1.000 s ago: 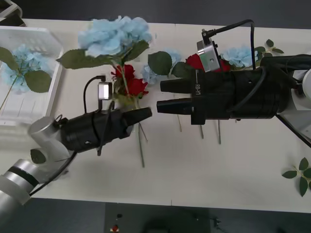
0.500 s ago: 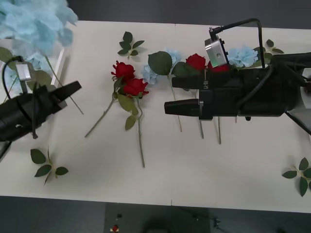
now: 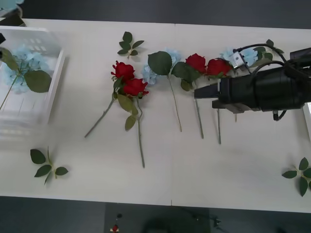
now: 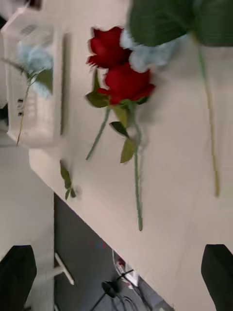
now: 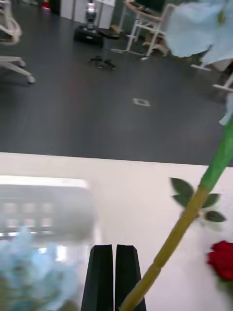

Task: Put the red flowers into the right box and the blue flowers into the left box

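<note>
1. White tabletop [image 3: 228, 170], dark floor beyond far edge.
2. My left gripper [image 5: 114, 272]: black fingers clenched together, w/ a green stem of a pale-blue fluffy flower [image 5: 204, 26] beside them, above the slotted white plastic basket [image 3: 51, 92] at the table's left edge.
3. My right gripper [image 3: 198, 91]: fingers spread, nothing held, over the right side.
4. Deep-red artificial roses [image 3: 130, 80] lie mid-table.

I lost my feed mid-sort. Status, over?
Left gripper shut on blue flower stem, over left box. Right gripper open, empty, near red flowers. Nothing blocking.
</note>
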`<state>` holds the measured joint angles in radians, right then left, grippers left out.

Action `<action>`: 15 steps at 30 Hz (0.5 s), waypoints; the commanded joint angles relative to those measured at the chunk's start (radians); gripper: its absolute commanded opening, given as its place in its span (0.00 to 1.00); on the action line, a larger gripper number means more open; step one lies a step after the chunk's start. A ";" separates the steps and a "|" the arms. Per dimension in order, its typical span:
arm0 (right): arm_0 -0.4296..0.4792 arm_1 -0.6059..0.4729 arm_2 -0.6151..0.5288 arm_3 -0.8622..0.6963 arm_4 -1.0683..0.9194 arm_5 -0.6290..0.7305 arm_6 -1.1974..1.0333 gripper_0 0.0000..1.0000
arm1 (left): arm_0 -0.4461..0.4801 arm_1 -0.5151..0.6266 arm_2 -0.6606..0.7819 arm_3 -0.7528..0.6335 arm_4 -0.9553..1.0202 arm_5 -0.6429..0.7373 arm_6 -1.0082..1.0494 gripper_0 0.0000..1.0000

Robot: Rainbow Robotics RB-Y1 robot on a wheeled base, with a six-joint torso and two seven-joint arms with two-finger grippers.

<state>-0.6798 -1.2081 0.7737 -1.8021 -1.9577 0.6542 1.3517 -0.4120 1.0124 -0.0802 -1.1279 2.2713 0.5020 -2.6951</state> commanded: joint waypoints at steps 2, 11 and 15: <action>-0.158 0.004 0.121 0.150 0.000 -0.053 -0.117 1.00 | -0.031 0.081 0.003 0.103 -0.058 -0.007 -0.010 0.00; -0.354 0.085 0.348 0.452 0.209 -0.137 -0.295 1.00 | 0.094 0.115 0.059 0.111 -0.053 -0.013 -0.010 0.00; -0.397 0.127 0.403 0.560 0.309 -0.137 -0.348 1.00 | 0.239 0.114 0.119 -0.024 -0.058 -0.079 -0.010 0.00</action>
<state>-1.0349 -1.1017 1.1686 -1.2845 -1.6935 0.5251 1.0839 -0.2816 1.0899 -0.0226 -1.0503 2.2166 0.4727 -2.6951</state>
